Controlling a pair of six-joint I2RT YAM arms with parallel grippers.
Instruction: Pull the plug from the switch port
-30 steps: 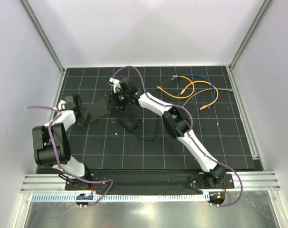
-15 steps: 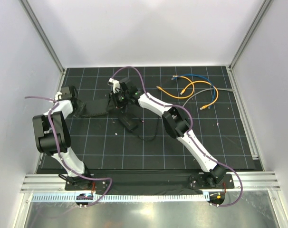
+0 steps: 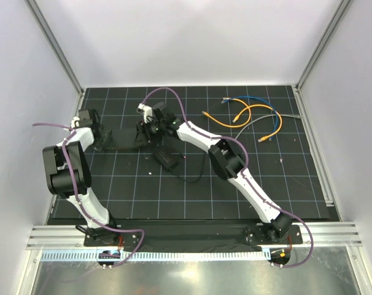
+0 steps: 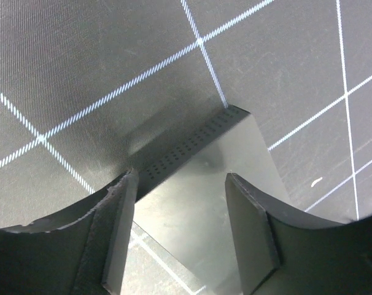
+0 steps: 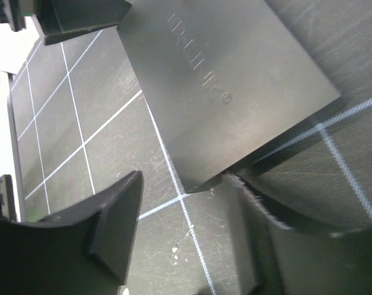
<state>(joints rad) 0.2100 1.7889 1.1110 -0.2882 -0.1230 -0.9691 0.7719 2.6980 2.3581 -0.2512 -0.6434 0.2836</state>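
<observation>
White walls [image 3: 192, 37] (aluminium-framed) enclose a black mat [image 3: 143, 196] — white grid lines.

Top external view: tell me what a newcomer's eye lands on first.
The left gripper and right gripper, both open, flank the black switch at the mat's left rear. At the right rear lies a tangle of orange, blue and grey cables.

The top camera sits high behind the arm bases, looking down and forward over the whole gridded mat [image 3: 174, 196]. Each wrist camera looks steeply down from very close, one past the left gripper [image 4: 181, 184], one past the right gripper [image 5: 183, 184] — all three views share the switch [image 3: 121, 140].
</observation>
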